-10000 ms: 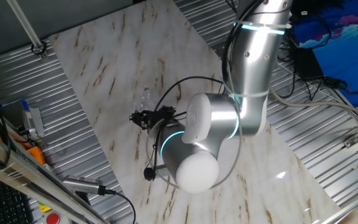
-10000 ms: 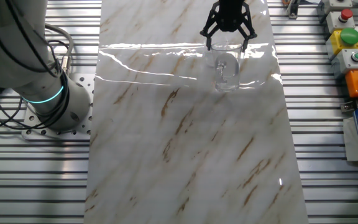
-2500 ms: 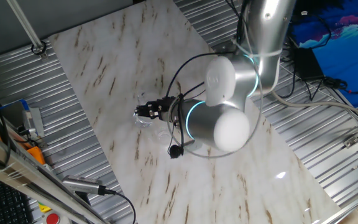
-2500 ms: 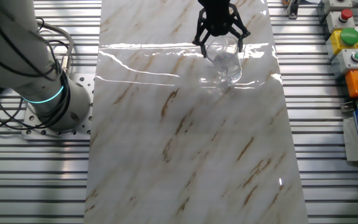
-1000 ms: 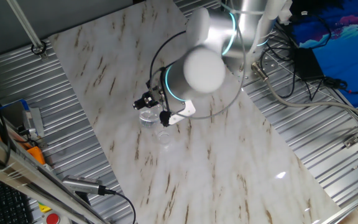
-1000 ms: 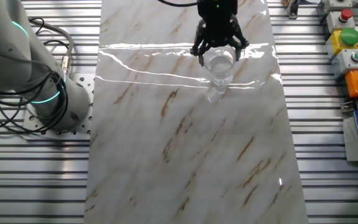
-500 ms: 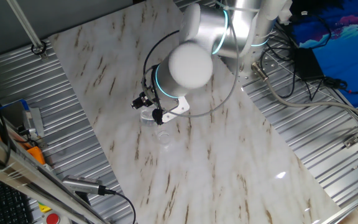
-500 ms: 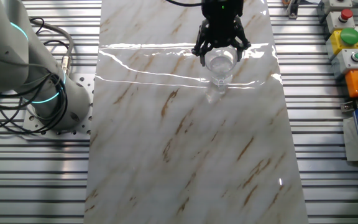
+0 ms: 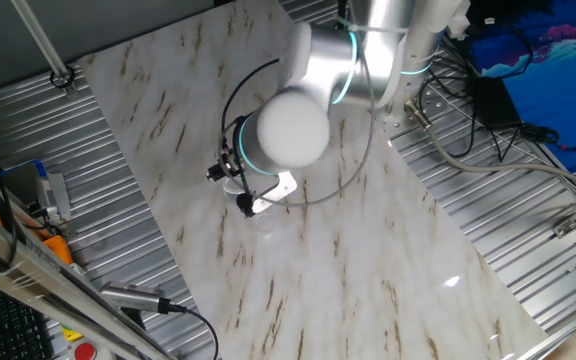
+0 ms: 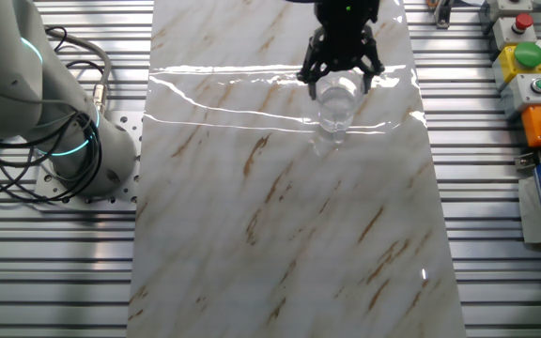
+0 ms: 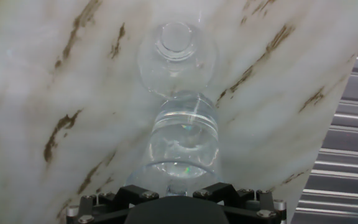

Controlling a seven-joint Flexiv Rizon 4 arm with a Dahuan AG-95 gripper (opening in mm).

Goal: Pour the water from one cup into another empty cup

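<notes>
My gripper (image 10: 340,68) is shut on the larger clear tumbler (image 10: 336,101) and holds it tilted above the marble table top. In the hand view the tumbler (image 11: 183,142) lies between my fingers (image 11: 114,194) with its mouth pointing away, right at the near rim of the smaller glass cup (image 11: 176,57). That cup stands upright on the table. Water (image 11: 182,134) shimmers inside the tumbler; I cannot tell whether any is flowing out. The smaller cup (image 10: 325,141) shows faintly just below the tumbler. In one fixed view the arm hides most of the gripper (image 9: 230,178).
The marble table top (image 10: 280,207) lies on ribbed metal decking. The arm's base (image 10: 73,150) and cables are at the left. A box with coloured buttons (image 10: 526,66) sits at the right edge. An orange tool and cable (image 9: 128,298) lie off the marble.
Over the last second the arm swung round and the gripper turned. The tumbler moved slightly left and tilted further toward the smaller cup, still held.
</notes>
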